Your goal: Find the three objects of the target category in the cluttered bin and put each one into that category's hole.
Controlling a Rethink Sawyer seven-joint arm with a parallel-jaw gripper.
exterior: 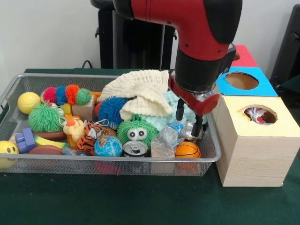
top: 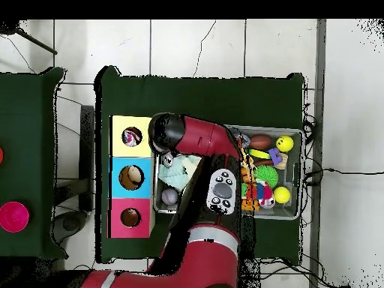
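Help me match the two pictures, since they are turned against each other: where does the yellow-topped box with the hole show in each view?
Front view: the yellow-topped box stands at the right, just outside the wire bin, nearest the camera.
Overhead view: the yellow-topped box is left of centre, topmost in the row of three.
Shared landmark: the blue-topped box next to it.

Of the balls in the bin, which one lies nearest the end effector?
The orange basketball, at the bin's front corner by the boxes, just below the end effector. The globe ball, the yellow ball and the smiley ball all lie farther off.
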